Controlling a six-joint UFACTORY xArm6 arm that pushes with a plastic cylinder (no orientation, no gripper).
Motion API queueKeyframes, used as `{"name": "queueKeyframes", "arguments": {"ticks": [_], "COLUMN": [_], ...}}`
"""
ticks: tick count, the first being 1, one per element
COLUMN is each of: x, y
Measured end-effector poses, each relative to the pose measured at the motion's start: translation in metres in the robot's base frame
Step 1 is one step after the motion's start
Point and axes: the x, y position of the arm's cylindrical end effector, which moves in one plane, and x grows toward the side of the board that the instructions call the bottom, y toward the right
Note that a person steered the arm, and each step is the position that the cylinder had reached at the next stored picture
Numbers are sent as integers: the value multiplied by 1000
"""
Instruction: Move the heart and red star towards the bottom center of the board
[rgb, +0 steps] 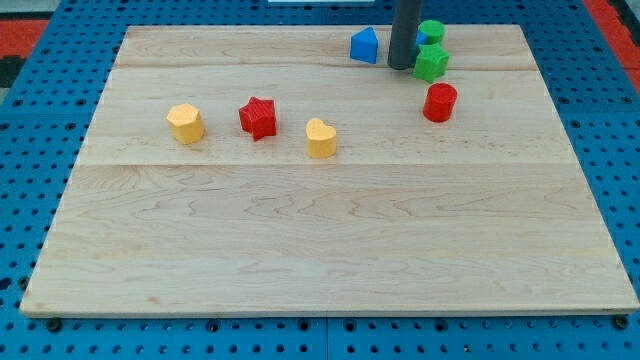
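Observation:
A yellow heart (321, 138) lies left of the board's middle, in its upper half. A red star (258, 117) lies just to the heart's left and a little higher. My tip (401, 66) stands near the view's top, right of centre, between a blue block (365, 45) on its left and a green star (431, 63) on its right. The tip is far from the heart and the red star, up and to their right.
A yellow hexagon block (186, 123) lies left of the red star. A red cylinder (439, 102) lies below the green star. A green round block (431, 31) sits at the top edge, with a bit of blue beside the rod. The wooden board (330, 250) rests on a blue pegged surface.

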Motion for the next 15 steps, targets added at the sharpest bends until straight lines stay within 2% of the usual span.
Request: {"name": "queueKeyframes", "arguments": {"ticks": [1, 2, 3, 4, 6, 7, 8, 10, 11, 12, 13, 15], "x": [9, 50, 66, 61, 151, 209, 220, 142, 100, 116, 178, 160], "y": [-15, -61, -142, -177, -186, -154, -123, -13, -73, -142, -147, -150]}}
